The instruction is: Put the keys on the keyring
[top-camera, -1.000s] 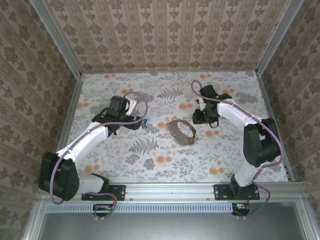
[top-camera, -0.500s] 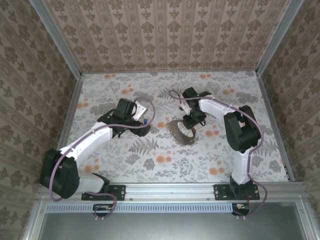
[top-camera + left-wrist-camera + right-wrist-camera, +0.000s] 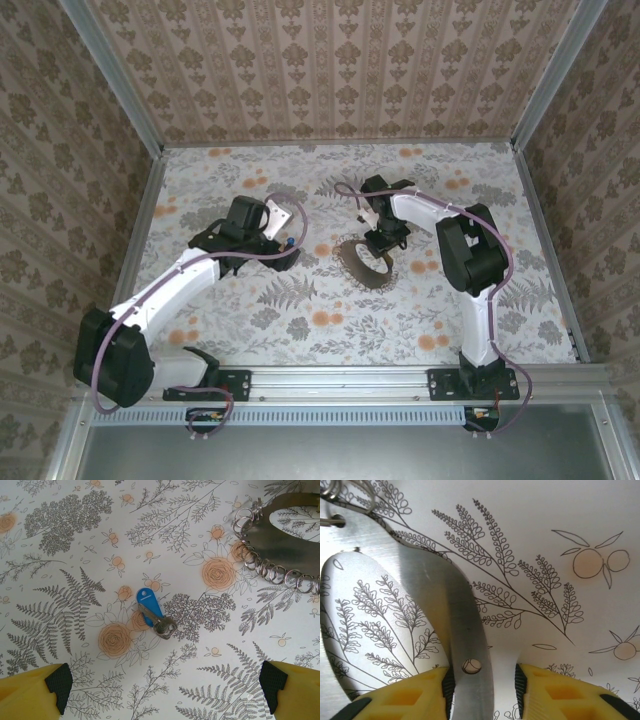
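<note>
Top external view: left gripper (image 3: 287, 243) hangs over the flowered table cover (image 3: 300, 320), left of centre. Left wrist view has its jaws spread wide, the yellow fingertips (image 3: 59, 684) at the bottom corners, nothing between them but cloth. At 12 o'clock from that gap lies the key (image 3: 152, 614), flat and well clear of both tips; blue tag toward 11 o'clock, metal head toward 5 o'clock. Near table centre sits the keyring (image 3: 362, 262), at 3 o'clock from the key and apart from it; from the left wrist its metal band with a row of wire loops shows at 1 o'clock. Down on the ring's 1 o'clock rim is the right gripper (image 3: 381, 240). Right wrist view: jaws narrowly parted, astride the band. The pad (image 3: 447, 682) at 9 o'clock touches the band beside a small round hole; a slit of cloth shows before the other pad, so nothing is pinched.
</note>
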`<state>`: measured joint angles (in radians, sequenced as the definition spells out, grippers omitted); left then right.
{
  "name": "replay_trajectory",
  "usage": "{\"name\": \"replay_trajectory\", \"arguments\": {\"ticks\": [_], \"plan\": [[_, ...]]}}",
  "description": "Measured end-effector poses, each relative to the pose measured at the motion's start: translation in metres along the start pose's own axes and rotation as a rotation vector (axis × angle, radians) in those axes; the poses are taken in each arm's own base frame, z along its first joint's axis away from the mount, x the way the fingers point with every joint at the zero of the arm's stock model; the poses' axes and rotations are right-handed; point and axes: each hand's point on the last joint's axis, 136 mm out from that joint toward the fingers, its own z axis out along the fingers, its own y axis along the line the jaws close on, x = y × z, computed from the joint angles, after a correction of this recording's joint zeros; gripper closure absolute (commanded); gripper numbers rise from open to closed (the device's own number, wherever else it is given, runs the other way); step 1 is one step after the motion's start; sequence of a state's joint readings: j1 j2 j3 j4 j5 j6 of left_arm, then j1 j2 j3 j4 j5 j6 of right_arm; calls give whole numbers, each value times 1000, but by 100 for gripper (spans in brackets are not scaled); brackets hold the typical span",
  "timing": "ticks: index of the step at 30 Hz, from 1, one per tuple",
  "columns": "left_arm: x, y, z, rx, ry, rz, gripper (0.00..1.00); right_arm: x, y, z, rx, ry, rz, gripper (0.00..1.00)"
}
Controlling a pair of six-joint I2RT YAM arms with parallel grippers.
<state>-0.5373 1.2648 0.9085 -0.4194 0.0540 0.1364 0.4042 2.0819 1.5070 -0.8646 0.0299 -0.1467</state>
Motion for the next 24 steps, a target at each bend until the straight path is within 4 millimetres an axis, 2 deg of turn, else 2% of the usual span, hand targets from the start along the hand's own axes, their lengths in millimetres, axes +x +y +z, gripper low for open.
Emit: {"name": "replay_trajectory", "arguments": {"ticks": [3,9,18,21,24], "plan": [[0,0,0,0,0,0,0,0,1,0,-4,0,-24,66],[-3,-2,-3,10,-15,1,0,3,10,-1,-24,-34,-181,71],[-6,-12,-4,68,-31,-1,0,0,38,-3,-49,-80,-476,75],[-6,-18,-1,107,-29,-13,0,-5,51,-5,-63,-129,-598,72],[-5,-22,3,145,-23,-37,1,-5,65,-14,-81,-206,-672,64]]}}
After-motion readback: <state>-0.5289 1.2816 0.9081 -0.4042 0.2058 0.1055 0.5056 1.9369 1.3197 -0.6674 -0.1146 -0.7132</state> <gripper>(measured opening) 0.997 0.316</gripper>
